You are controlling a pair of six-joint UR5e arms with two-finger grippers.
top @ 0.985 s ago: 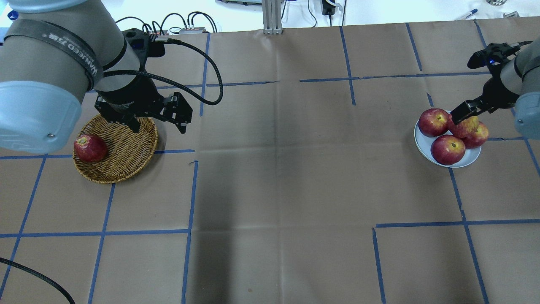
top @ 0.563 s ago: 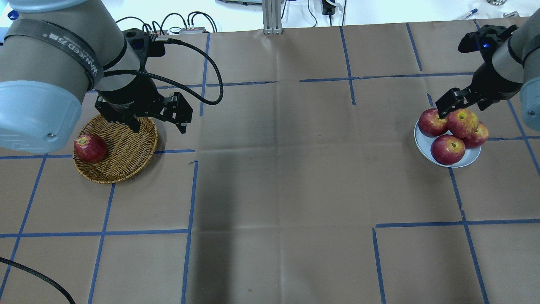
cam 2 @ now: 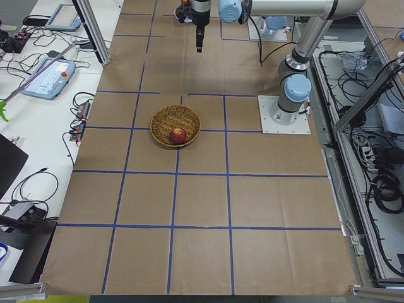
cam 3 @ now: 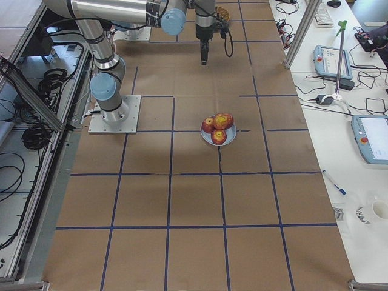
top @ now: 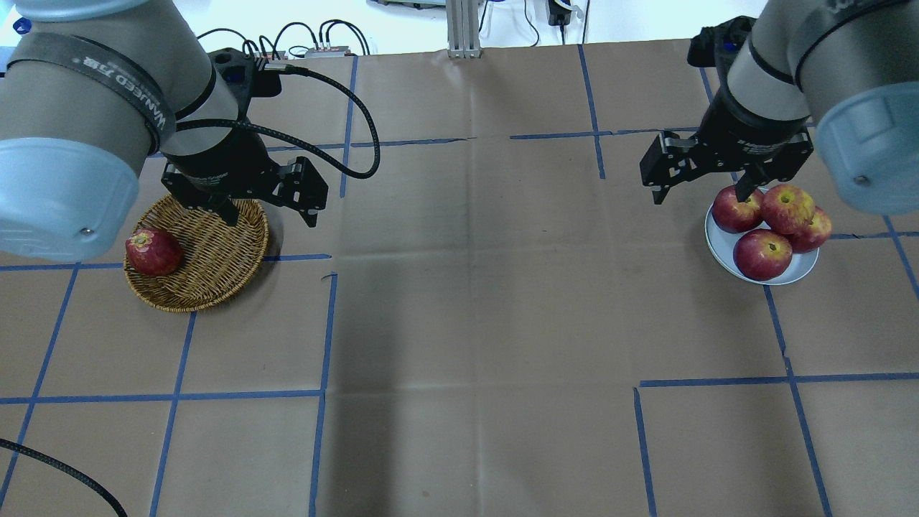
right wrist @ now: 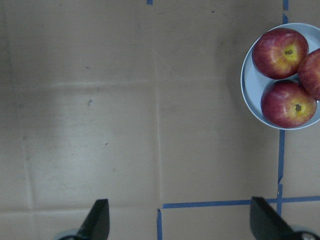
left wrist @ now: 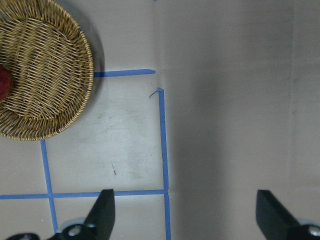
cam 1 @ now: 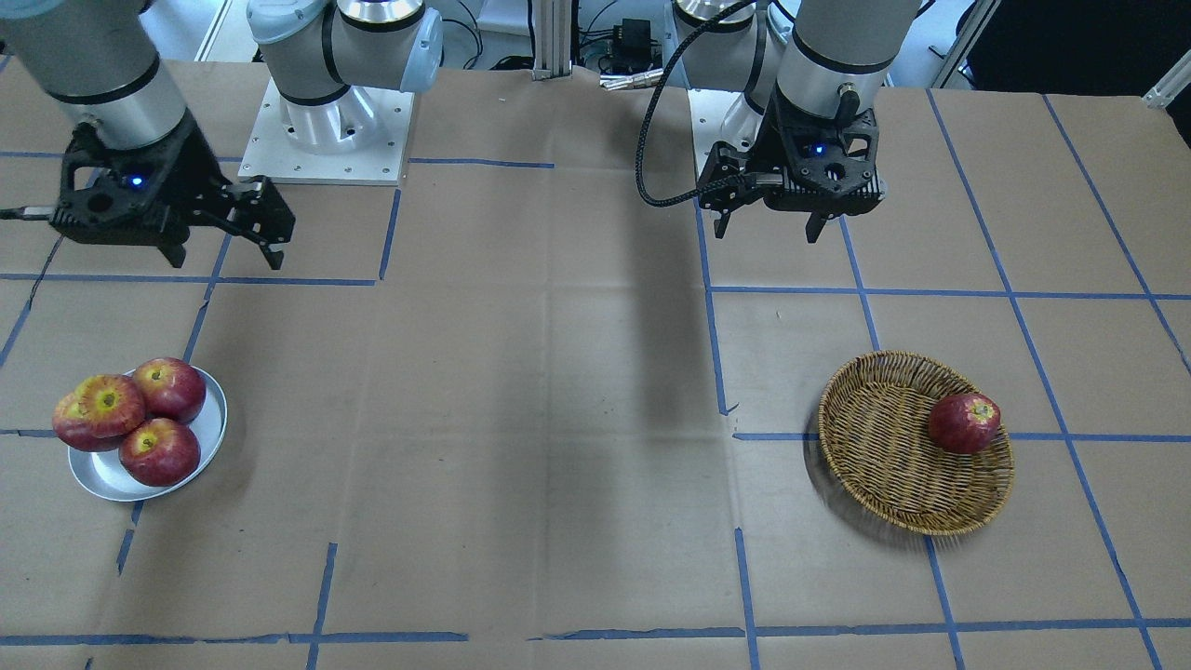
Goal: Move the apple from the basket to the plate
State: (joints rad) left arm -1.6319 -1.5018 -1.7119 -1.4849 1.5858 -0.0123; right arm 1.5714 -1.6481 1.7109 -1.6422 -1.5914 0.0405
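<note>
The yellow-patched apple lies on top of three deep-red apples on the silver-grey plate at the right; it also shows in the front view. My right gripper is open and empty, raised above the table just left of the plate. The wicker basket at the left holds only a darker red apple. My left gripper is open and empty, hanging over the table to the right of the basket. The left wrist view shows the basket at its upper left.
Brown paper with blue tape lines covers the table. The plate with its apples sits at the upper right of the right wrist view. A black cable loops from the left wrist. Aluminium posts and cables stand past the far edge.
My right gripper has let go of the yellow-patched apple on top of the pile and has risen and moved left, away from the plate. The left arm has not moved.
</note>
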